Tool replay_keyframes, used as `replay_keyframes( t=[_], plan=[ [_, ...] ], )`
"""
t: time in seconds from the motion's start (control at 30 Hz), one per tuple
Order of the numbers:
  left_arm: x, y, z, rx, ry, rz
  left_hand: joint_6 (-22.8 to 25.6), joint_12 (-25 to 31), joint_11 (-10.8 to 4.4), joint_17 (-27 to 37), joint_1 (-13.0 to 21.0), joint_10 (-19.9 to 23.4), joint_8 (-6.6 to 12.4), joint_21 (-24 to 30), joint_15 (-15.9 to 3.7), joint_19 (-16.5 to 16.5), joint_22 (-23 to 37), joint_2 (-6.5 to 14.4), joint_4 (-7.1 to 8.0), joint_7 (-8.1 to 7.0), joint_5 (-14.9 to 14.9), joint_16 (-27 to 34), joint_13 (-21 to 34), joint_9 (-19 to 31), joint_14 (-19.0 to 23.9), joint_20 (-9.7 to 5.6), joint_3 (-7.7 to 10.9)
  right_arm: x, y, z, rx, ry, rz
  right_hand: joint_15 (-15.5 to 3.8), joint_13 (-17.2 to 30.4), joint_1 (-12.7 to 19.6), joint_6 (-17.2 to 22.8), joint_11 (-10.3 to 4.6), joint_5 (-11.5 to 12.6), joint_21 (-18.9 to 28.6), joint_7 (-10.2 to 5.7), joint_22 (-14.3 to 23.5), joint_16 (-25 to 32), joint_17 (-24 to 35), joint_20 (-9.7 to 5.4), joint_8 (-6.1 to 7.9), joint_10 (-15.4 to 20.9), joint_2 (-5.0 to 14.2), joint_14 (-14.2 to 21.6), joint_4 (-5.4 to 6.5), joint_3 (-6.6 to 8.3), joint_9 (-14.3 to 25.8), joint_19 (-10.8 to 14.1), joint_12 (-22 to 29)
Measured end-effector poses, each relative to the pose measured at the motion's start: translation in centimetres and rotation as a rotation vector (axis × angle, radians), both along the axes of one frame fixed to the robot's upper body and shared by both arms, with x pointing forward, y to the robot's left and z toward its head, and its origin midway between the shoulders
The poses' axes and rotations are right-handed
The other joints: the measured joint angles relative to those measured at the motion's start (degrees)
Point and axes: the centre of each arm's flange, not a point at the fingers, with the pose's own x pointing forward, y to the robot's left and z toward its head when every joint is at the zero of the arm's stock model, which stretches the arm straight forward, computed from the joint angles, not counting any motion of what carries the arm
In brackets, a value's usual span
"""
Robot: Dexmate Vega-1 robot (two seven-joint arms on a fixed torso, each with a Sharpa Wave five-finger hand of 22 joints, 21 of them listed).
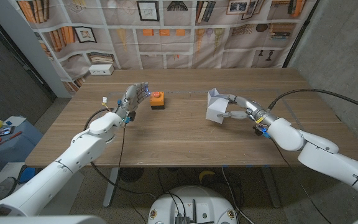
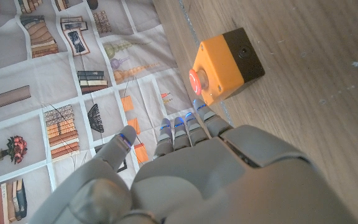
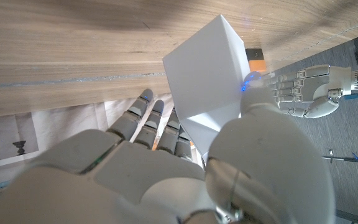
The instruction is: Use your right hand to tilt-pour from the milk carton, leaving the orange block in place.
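Note:
My right hand (image 1: 240, 110) grips the white milk carton (image 1: 216, 106) right of the table's middle, fingers on its far side and thumb on the near side. The carton leans, its gabled top tipped toward the table's middle. In the right wrist view the carton (image 3: 209, 76) stands out past my right hand (image 3: 166, 171). The orange block (image 1: 158, 99) with a red button sits on the table left of centre, seen close in the left wrist view (image 2: 225, 62). My left hand (image 1: 135, 96) stands open just left of the block, fingertips (image 2: 185, 127) near it, holding nothing.
A small white box (image 1: 101, 70) lies at the table's (image 1: 185, 146) back left edge. A bookshelf-print backdrop (image 1: 185, 25) hangs behind the table. A blue bin with toys (image 1: 2, 134) stands on the floor far left. A black cable (image 1: 316, 93) arcs over my right arm.

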Motion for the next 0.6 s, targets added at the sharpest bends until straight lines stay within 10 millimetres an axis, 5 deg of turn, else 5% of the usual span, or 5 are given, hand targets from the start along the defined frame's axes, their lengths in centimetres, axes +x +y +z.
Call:
replay_keyframes(
  t=[0.6],
  plan=[
    [-0.4,-2.2,-0.4,-0.009,0.018,0.011,0.1,0.0,0.00,0.0,0.0,0.0,0.00,0.0,0.00,0.0,0.0,0.0,0.16,-0.09,0.0,0.0,0.0,0.0,0.0,0.00,0.16,0.6,-3.4,3.7,-0.021,-0.025,-0.033,0.11,0.3,0.0,0.0,0.10,0.0,0.0,0.00,0.0,0.4,0.2,0.41,0.40,0.7,0.00,0.5,-0.01,-0.01,0.0,0.4,0.0]
  ],
)
